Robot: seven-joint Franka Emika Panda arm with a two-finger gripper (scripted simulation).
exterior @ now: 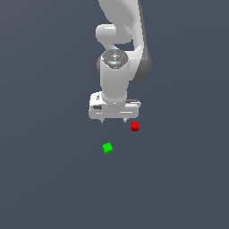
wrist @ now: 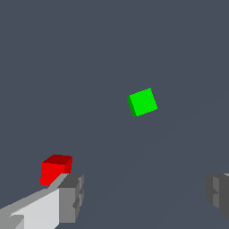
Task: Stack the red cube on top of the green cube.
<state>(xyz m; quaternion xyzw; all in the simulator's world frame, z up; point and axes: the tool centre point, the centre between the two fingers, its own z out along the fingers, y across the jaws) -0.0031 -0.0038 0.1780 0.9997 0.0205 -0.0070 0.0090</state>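
- The gripper [exterior: 114, 120] hangs over the counter [exterior: 44, 179] near the centre of the exterior view, jaws spread wide and holding nothing; in the wrist view one finger [wrist: 71, 197] shows at the lower left and the other at the lower right edge, with bare counter between them.
- The red cube [exterior: 135, 126] sits just right of and slightly below the fingertips in the exterior view, outside the jaws. In the wrist view it lies just beyond the lower-left finger, not between the two.
- The green cube [exterior: 108, 148] rests alone below centre in the exterior view, apart from the red one and turned at an angle.
- The step in hand looks to be lining up for the red cube, which is not yet grasped.
- To do it well, shift sideways toward the red cube until it sits midway between the fingers, and only then descend; going down from here would likely put a finger on top of it or nudge it away.
- Match the jaws to the cube's flat faces so it will not twist on closing.
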